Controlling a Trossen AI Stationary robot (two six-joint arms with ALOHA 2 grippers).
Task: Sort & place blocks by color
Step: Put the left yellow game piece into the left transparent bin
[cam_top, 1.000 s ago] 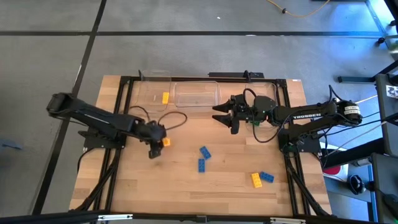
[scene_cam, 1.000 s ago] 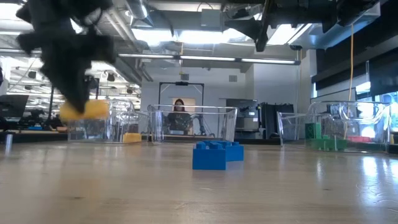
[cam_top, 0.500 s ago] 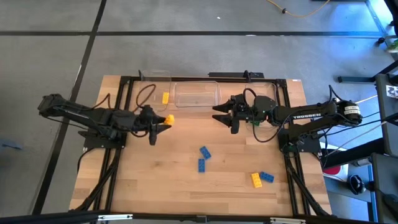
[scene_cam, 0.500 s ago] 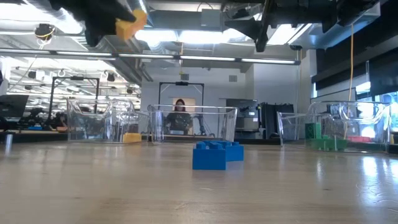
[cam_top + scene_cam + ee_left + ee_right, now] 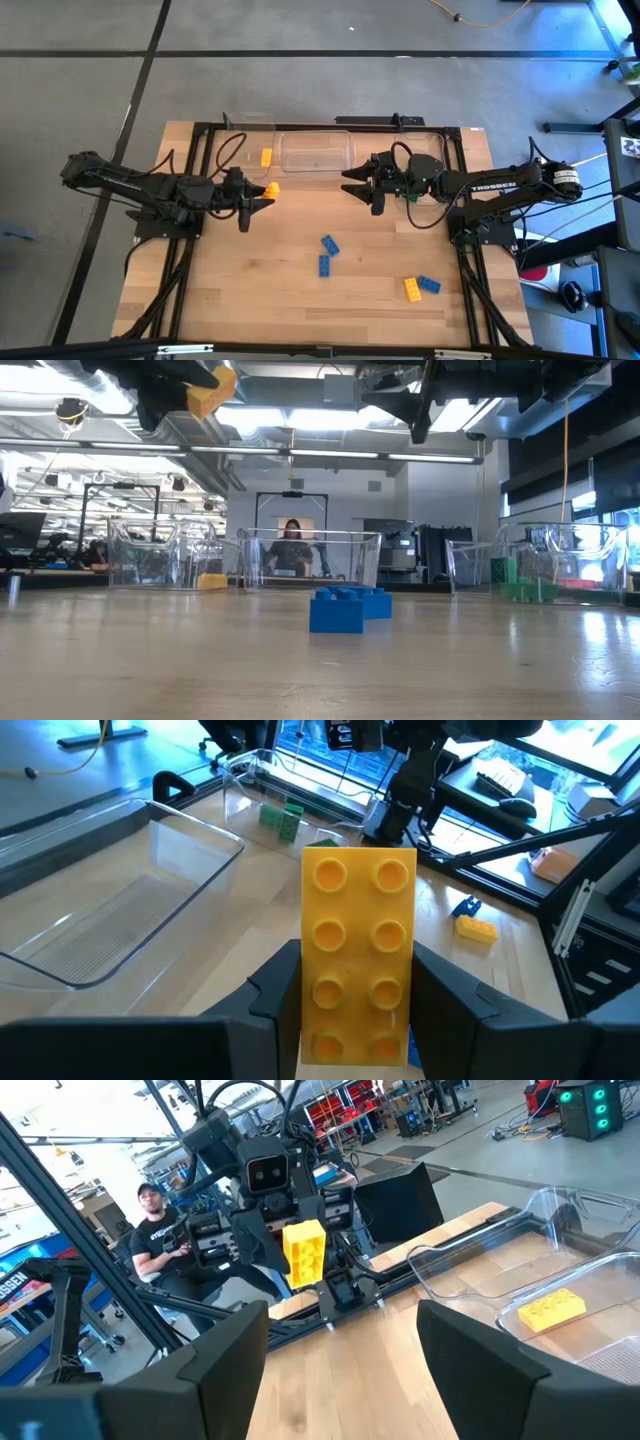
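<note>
My left gripper (image 5: pixel 260 192) is shut on a yellow studded block (image 5: pixel 271 190) and hangs high over the table's left half, just near of the left clear bin (image 5: pixel 243 140). In the low view the block (image 5: pixel 211 390) shows far above the tabletop. A second yellow block (image 5: pixel 266 157) lies in that bin. Two blue blocks (image 5: pixel 329 244) (image 5: pixel 324 265) lie mid-table; a yellow block (image 5: pixel 412 290) and a blue block (image 5: pixel 430 284) lie near the right front. Green blocks (image 5: pixel 281 820) sit in the right bin. My right gripper (image 5: pixel 353 186) hovers open near the middle bin (image 5: pixel 315 152). My left gripper pinches the yellow block between its two fingers (image 5: pixel 283 988), on the long sides near one short end (image 5: pixel 355 1038). The fingers lie level, coming from the table's left, along the block. The block is lifted clear, sticking out past the fingertips toward the right, studs facing the wrist camera.
Three clear bins stand in a row along the table's far edge. A black frame rail (image 5: pixel 200 180) borders the table's left and right sides. Bare wood lies between the left gripper and the mid-table blue blocks. A person (image 5: pixel 160 1230) sits in the room beyond the table.
My left gripper has lifted the yellow block off the table, risen high and moved toward the far edge and the left bin, tipping from pointing down to level. Over the last half second it has stayed nearly still. The right arm has not moved.
</note>
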